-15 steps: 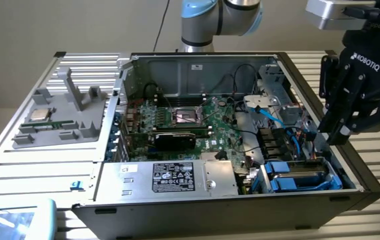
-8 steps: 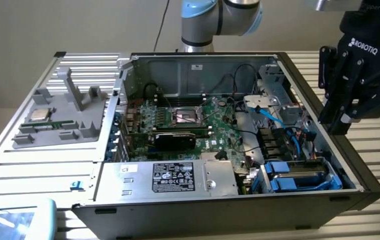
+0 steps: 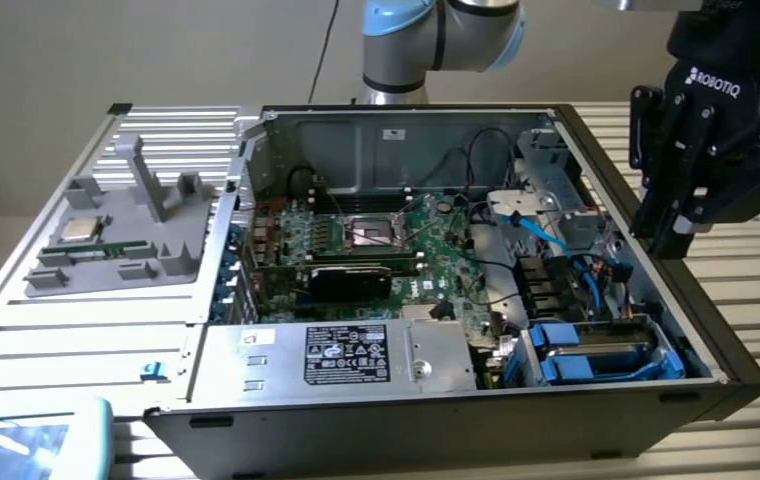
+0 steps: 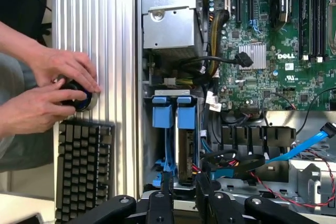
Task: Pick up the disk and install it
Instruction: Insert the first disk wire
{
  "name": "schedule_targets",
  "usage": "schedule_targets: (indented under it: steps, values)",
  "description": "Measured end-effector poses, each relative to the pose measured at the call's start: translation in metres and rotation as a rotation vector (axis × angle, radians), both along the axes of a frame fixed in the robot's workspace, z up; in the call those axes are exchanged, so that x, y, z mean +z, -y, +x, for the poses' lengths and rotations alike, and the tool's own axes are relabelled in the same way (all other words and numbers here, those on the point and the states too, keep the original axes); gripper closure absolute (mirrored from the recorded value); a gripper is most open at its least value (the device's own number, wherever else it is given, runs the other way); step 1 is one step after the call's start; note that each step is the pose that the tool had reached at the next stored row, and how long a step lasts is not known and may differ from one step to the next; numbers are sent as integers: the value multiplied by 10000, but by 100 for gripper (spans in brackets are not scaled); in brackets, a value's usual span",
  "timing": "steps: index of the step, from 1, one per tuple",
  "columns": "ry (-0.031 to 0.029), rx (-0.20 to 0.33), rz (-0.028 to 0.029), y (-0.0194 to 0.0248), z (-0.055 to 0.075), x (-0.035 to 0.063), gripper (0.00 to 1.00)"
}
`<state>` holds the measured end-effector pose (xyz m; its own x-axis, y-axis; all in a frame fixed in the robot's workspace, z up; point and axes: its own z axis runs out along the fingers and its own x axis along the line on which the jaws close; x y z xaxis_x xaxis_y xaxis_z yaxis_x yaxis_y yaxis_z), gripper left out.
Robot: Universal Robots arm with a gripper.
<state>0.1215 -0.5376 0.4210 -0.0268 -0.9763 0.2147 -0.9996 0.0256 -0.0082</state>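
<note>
Blue carrier tabs show that the disk (image 3: 603,352) already sits in its bay at the front corner of the open case (image 3: 700,345), so the installing looks nearly done or done. The gripper (image 3: 680,215) hangs above the case's edge on the exterior view's right, fingers apart and empty. The case also holds the motherboard (image 3: 367,240) and the power supply (image 3: 340,355).

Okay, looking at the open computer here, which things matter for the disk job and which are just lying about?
For the job:
- disk in its blue carrier, sitting in the case bay
- gripper, beside the case, nothing held

Lying about:
- keyboard
- CPU chip on the grey holder
- person's hands on a round controller
</note>
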Motion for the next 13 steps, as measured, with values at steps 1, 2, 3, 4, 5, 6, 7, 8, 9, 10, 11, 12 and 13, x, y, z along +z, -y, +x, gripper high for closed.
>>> schedule_targets:
  steps: [1, 2, 3, 4, 5, 6, 7, 8, 9, 10, 11, 12, 13]
  values:
    - [-1, 0, 0, -1, 0, 0, 69]
    - [-1, 1, 0, -1, 0, 0, 69]
    - [-1, 1, 0, -2, 0, 0, 69]
    - [-1, 1, 1, -2, 0, 0, 69]
    - [-1, 0, 1, -2, 0, 0, 69]
    - [-1, 0, 0, -2, 0, 0, 69]
    - [-1, 1, 1, -2, 0, 0, 69]
    - [-1, 1, 1, -2, 0, 0, 69]
    - [-1, 1, 1, -2, 0, 0, 69]
    - [-1, 1, 0, -2, 0, 0, 69]
    - [-1, 1, 1, -2, 0, 0, 69]
    - [-1, 1, 0, -2, 0, 0, 69]
    - [-1, 1, 1, -2, 0, 0, 69]
